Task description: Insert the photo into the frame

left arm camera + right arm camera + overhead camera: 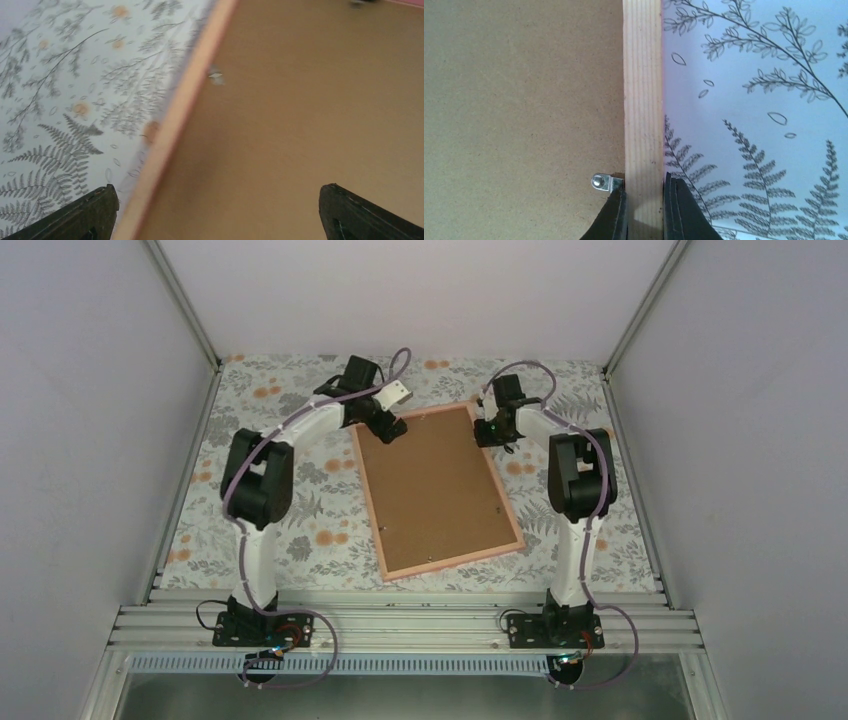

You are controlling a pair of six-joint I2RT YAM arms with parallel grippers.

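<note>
Top view: one frame [455, 562] lay back-up mid-table [300, 525], its front hidden under one brown backing board [440, 490]. Both arms reached forward with elbows raised, the left gripper [390, 430] at the frame's far left corner and the right gripper [492, 435] at its far right corner; the jaws were too small to read.

Left wrist view: blurred; two fingers [95, 215] were spread wide, released, straddling the frame's rail.

Right wrist view: the fingers were clenched on the wooden rail, beside one metal tab [601, 181].
</note>
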